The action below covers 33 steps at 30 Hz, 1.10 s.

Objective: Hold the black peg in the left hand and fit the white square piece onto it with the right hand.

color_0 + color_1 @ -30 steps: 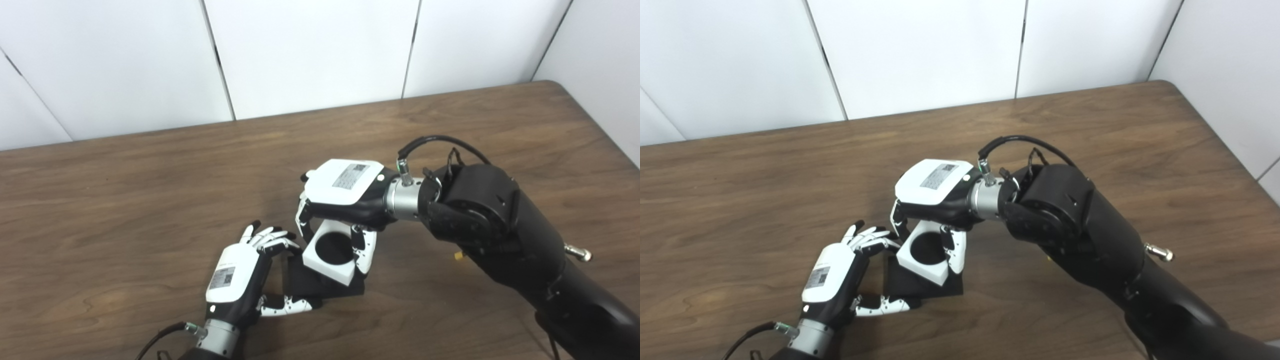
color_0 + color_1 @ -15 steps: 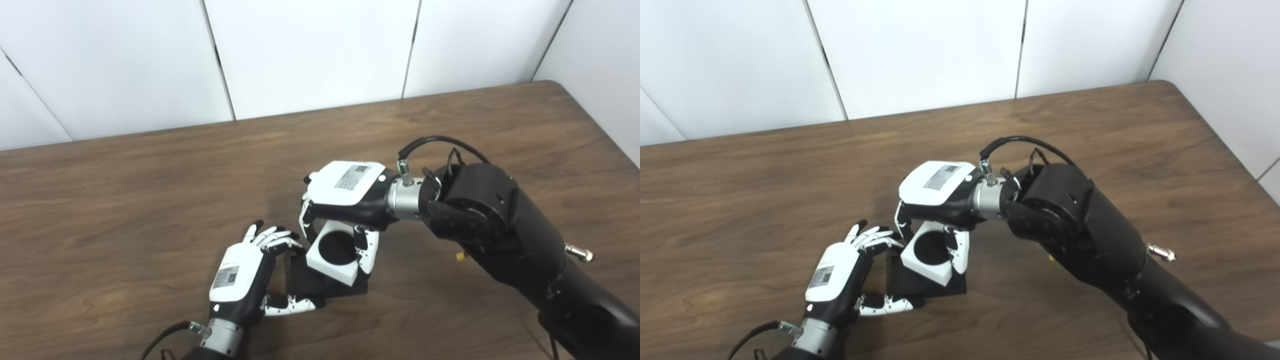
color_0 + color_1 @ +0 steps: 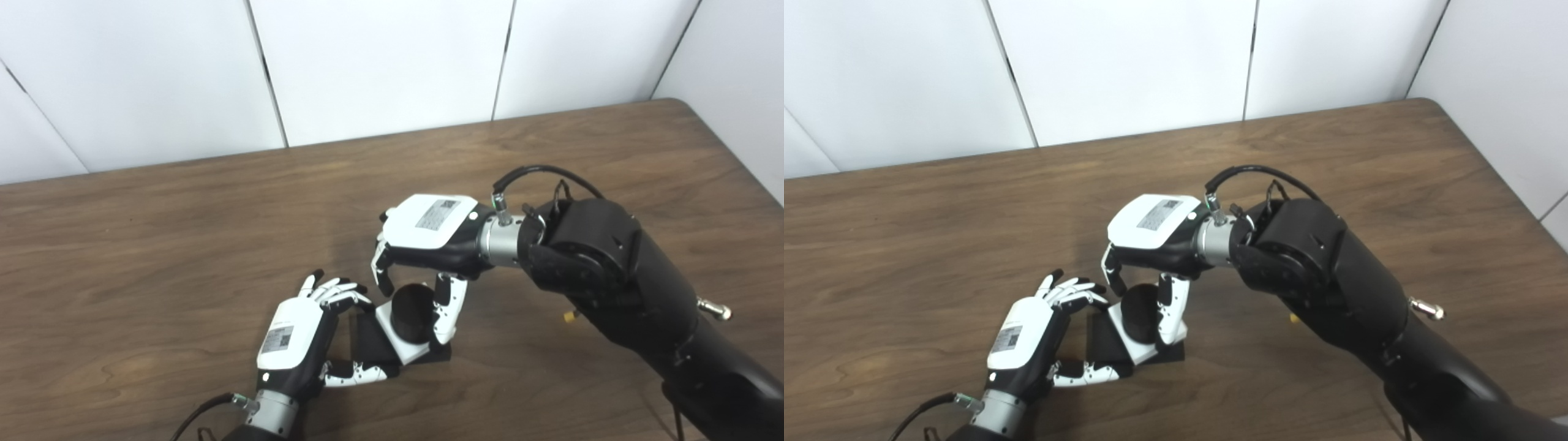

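The black peg [image 3: 409, 306] stands on its flat black square base [image 3: 369, 340] on the table. The white square piece [image 3: 401, 349] lies low on that base, with the peg's round top poking up through its hole. My left hand [image 3: 298, 335] grips the base, thumb along its near edge and fingers curled at its far left corner. My right hand [image 3: 429, 236] hovers over the peg with fingers spread. Its fingertips [image 3: 384, 283] are lifted off the white piece, and its thumb [image 3: 445, 309] hangs beside the peg's right side.
The brown wooden table [image 3: 184, 233] runs back to white wall panels, and its right edge lies near the picture's right side. My bulky black right forearm [image 3: 606, 275] crosses the near right. A small yellow bit [image 3: 571, 316] lies beside it.
The white piece has dropped down over the peg onto the base. My right hand's fingers have opened and lifted off it. The left hand has stayed at the base.
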Each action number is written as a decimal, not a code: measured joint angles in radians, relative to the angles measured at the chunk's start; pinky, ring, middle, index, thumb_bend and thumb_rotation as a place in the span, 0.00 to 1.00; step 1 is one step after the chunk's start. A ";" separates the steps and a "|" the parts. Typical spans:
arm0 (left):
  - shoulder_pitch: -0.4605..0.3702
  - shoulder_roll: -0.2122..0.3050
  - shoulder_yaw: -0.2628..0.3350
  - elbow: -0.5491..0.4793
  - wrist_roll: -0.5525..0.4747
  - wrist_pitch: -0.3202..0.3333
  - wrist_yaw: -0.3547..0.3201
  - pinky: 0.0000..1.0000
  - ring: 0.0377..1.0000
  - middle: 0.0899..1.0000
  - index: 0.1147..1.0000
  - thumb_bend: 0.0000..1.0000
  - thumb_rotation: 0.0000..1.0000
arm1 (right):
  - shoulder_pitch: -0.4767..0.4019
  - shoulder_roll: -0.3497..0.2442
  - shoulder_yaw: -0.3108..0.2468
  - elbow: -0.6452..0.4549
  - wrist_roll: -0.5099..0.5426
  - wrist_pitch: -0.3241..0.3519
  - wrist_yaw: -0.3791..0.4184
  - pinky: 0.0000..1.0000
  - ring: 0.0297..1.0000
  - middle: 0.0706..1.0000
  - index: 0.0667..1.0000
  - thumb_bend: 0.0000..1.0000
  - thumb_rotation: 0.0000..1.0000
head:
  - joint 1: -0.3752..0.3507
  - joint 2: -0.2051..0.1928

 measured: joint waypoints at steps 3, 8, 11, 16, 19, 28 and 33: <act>0.000 -0.001 0.000 0.000 0.000 0.000 0.000 1.00 0.87 0.77 0.42 0.51 0.05 | -0.009 0.000 -0.018 -0.017 0.008 0.004 0.001 0.99 0.88 0.77 0.61 1.00 0.45 | 0.000 -0.002; -0.001 -0.002 0.000 0.000 0.000 0.001 -0.001 1.00 0.87 0.77 0.42 0.51 0.05 | -0.020 -0.001 -0.038 -0.031 0.023 0.015 0.002 0.99 0.88 0.77 0.61 1.00 0.46 | 0.002 0.000; -0.001 -0.002 0.000 0.000 0.000 0.001 -0.002 1.00 0.87 0.77 0.42 0.51 0.05 | -0.032 -0.001 -0.050 -0.039 0.041 0.018 0.001 0.98 0.87 0.76 0.59 1.00 0.46 | 0.002 0.000; -0.001 -0.003 0.000 0.000 0.000 0.003 -0.005 1.00 0.87 0.77 0.42 0.51 0.06 | -0.041 -0.006 -0.070 -0.055 0.051 0.034 0.001 0.98 0.88 0.77 0.60 1.00 0.47 | 0.008 -0.002; -0.001 -0.003 0.001 0.000 0.004 0.003 -0.002 1.00 0.86 0.77 0.43 0.51 0.07 | -0.042 -0.009 -0.078 -0.056 0.053 0.042 0.001 0.97 0.87 0.76 0.60 1.00 0.47 | 0.009 -0.005; 0.005 0.000 0.009 0.001 0.011 0.006 -0.006 1.00 0.88 0.82 0.71 0.82 0.46 | -0.024 -0.011 -0.117 -0.070 0.053 0.053 -0.009 0.93 0.85 0.75 0.60 0.99 0.50 | 0.044 -0.028; 0.005 0.005 0.021 -0.001 0.008 0.008 -0.016 1.00 0.87 0.82 0.73 0.85 0.48 | 0.056 -0.011 -0.178 -0.069 0.065 0.054 -0.057 0.90 0.83 0.75 0.69 0.88 0.54 | 0.089 -0.057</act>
